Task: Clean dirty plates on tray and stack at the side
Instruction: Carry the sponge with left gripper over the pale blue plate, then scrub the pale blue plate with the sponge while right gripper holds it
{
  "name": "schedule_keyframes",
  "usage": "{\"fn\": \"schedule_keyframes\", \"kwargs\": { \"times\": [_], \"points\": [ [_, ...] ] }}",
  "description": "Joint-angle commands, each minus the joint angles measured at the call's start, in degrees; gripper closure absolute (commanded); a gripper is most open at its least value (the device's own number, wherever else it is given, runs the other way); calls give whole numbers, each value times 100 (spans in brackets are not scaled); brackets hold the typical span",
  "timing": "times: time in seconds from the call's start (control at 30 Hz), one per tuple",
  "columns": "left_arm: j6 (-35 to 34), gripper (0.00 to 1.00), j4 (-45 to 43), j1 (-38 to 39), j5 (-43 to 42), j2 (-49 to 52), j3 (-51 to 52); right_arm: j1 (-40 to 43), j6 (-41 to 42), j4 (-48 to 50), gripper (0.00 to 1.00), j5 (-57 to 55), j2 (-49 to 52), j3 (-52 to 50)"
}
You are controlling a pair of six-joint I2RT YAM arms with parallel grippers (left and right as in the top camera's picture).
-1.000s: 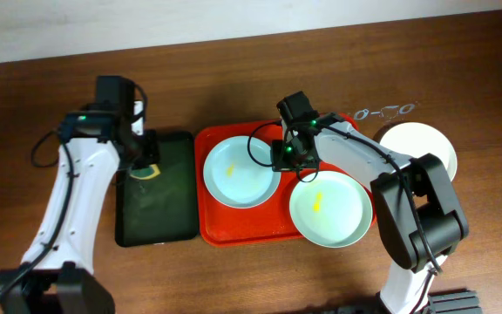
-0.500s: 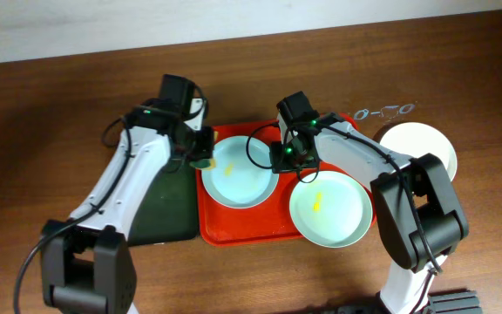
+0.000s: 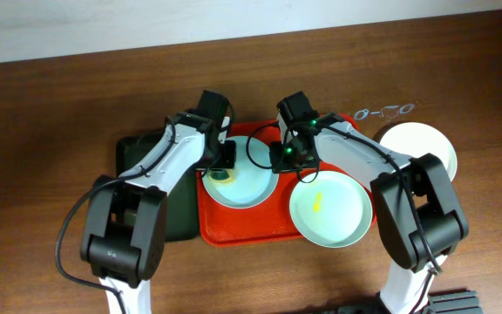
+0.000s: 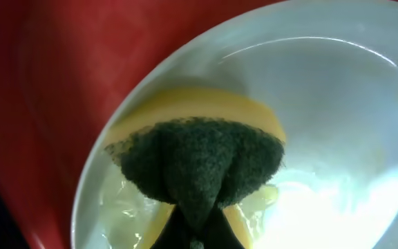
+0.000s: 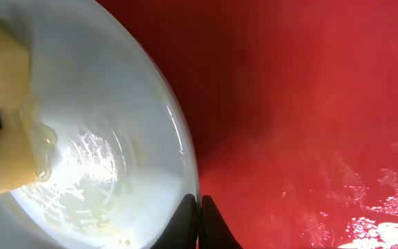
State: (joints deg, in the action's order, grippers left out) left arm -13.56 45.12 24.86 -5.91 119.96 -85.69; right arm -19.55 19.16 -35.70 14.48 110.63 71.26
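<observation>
Red-orange tray (image 3: 234,229) lies mid-way along the brown wooden table (image 3: 50,105), with a dark green tray (image 3: 181,220) just beside its left edge. On the red tray are two dirty plates. The left mint-blue plate (image 3: 258,181) fills the left half. The right mint-blue plate (image 3: 342,218) has a yellow smear (image 3: 319,204) at its centre and reaches over the front right corner. A white plate (image 3: 425,144) rests on the table to the tray's right. The left gripper (image 4: 197,234) is clamped on a yellow-and-green sponge (image 4: 199,159) pressed into the left mint-blue plate, which is wet around it. The right gripper (image 5: 200,211) is nearly closed, pinching that plate's rim. Eyeglasses (image 3: 386,111) lie behind the white plate.
</observation>
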Motion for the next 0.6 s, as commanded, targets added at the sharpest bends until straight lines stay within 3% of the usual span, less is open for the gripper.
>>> {"fn": "schedule_keyframes", "kwargs": {
  "times": [0.0, 0.13, 0.23, 0.3, 0.47, 0.57],
  "points": [
    [-63, 100, 4, 179, -468, 420, -46, -37, -52, -2, 96, 28, 35, 28],
    [168, 100, -11, 188, -1974, 420, -92, -37, -52, -4, 96, 31, 35, 28],
    [168, 100, 201, 114, -2260, 337, -444, -37, -52, -4, 96, 28, 35, 28],
    [164, 100, 479, -4, -1814, 105, -769, -37, -55, -7, 96, 28, 35, 28],
    [155, 100, 883, -96, 212, -291, -1043, -37, -55, -4, 96, 28, 35, 28],
    [118, 100, 817, -103, 682, -267, -798, -37, -52, -4, 96, 28, 35, 28]
  ]
}}
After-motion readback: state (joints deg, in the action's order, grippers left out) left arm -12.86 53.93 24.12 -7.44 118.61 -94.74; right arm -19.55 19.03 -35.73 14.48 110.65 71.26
